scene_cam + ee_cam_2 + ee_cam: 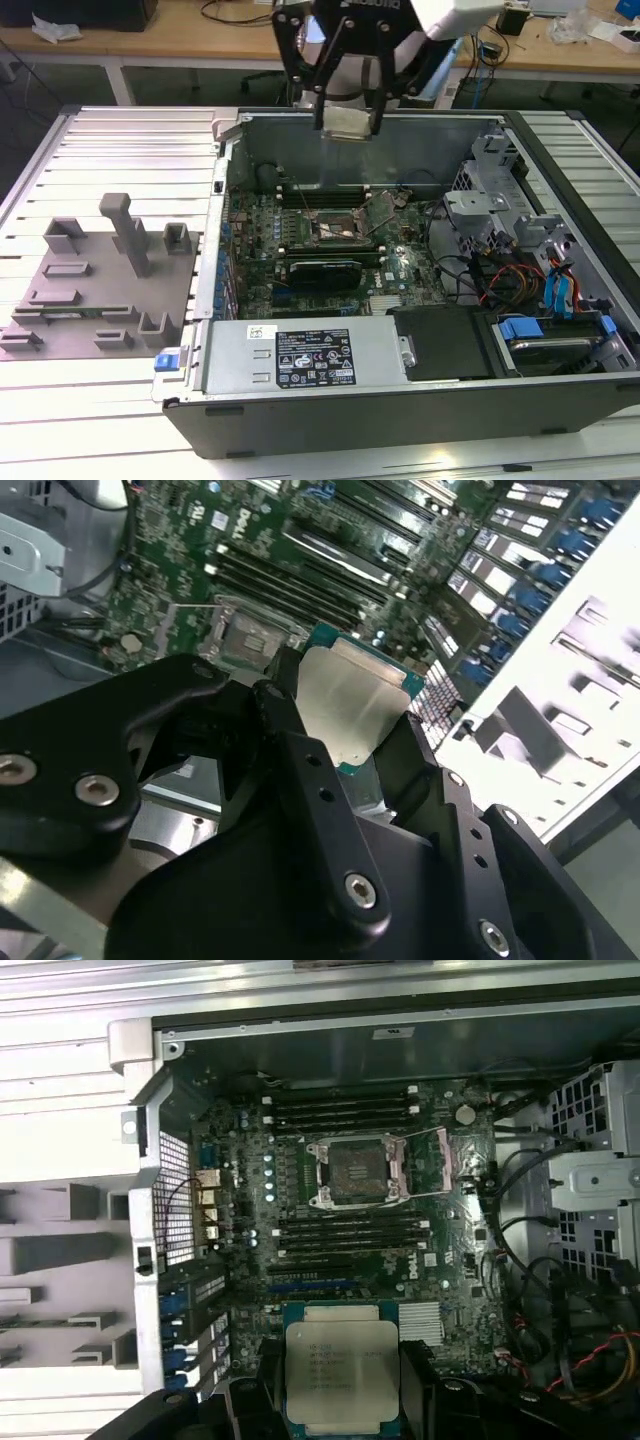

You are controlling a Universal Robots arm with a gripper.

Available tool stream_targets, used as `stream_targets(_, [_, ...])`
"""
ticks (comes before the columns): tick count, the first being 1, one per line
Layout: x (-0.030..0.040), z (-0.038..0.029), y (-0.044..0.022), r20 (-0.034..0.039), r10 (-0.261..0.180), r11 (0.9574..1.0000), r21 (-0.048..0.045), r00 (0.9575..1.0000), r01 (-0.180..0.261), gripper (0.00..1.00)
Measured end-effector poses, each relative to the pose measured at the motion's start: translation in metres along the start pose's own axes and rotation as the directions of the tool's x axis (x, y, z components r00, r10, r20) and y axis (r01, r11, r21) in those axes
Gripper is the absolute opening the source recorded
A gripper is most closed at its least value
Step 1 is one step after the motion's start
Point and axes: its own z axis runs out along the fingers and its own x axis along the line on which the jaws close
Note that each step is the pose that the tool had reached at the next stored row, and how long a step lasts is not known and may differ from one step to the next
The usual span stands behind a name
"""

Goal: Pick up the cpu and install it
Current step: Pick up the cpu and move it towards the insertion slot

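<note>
Silvery cpu [342,1375] clamped between the fingers of the black gripper [347,120], above the open computer case [400,410]; beneath the fingers lies the green motherboard [440,1250] with its empty socket [355,1170]. Print on the chip top: unreadable.

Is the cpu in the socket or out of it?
Out. The gripper holds the cpu in its jaws above the computer case; the socket sits empty.

Only "DELL" on the motherboard can be read clearly. The cpu [342,1375] carries faint grey lines of lettering on its metal top, too small to make out. The power supply [232,362] bears a white sticker [262,331] and a black label [313,358] with tiny, illegible marks.
</note>
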Motion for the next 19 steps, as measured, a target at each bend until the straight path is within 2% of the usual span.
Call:
stream_targets(2, [-0.0062, -0.0003, 0.0003, -0.0009, 0.0, 1.0, 0.0, 1.0, 0.0, 0.55])
stream_targets(6, [-0.007, -0.0002, 0.0004, -0.0009, 0.0, 1.0, -0.0001, 1.0, 0.0, 0.55])
stream_targets(8, [-0.0072, 0.0022, 0.0004, -0.0009, 0.0, 1.0, 0.0, 1.0, 0.0, 0.55])
stream_targets(11, [-0.0074, 0.0083, 0.0001, -0.001, 0.0, 1.0, 0.0001, 1.0, 0.0, 0.55])
stream_targets(15, [-0.0081, 0.0218, -0.0003, -0.0001, -0.005, 1.0, 0.0004, 1.0, 0.005, 0.55])
stream_targets(19, [-0.0084, 0.0301, -0.0006, 0.0008, -0.011, 0.9999, 0.0006, 0.9999, 0.011, 0.55])
